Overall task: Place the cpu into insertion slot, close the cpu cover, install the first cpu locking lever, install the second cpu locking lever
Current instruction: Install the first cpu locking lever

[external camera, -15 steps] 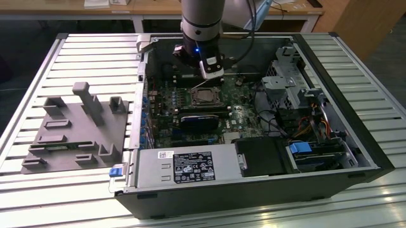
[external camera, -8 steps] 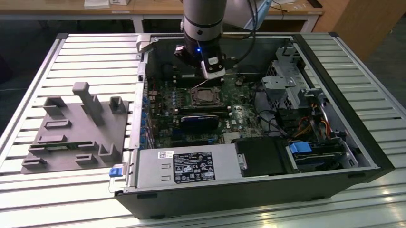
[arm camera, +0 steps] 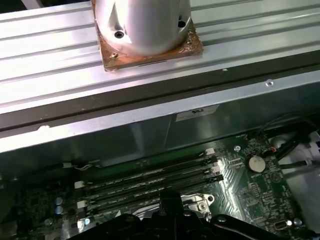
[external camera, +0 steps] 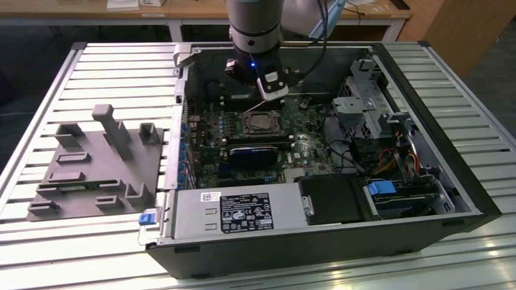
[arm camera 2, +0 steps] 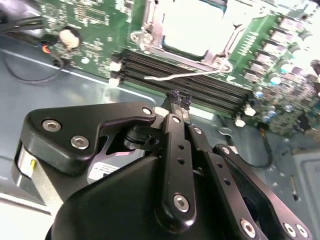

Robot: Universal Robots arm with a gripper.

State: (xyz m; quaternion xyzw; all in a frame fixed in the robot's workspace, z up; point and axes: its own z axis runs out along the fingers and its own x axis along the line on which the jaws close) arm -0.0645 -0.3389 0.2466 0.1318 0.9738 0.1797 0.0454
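End effector [arm camera 2: 179, 99] tips pressed together, gripping nothing, hovering just above unlatched-looking locking lever [arm camera 2: 186, 76]. Cpu [arm camera 2: 192, 22] sitting in insertion slot [external camera: 245, 122], cpu cover [arm camera 2: 151, 22] seemingly lying down over it. Lever step likely in hand, calling for pushing thin wire down under its catch.

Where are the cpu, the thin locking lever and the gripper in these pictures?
cpu [arm camera 2: 192, 25], second wrist view, middle of its bright metal top.
locking lever [arm camera 2: 185, 75], second wrist view, midway along its thin silver rod.
gripper [arm camera 2: 179, 98], second wrist view, midway between its fingertips.
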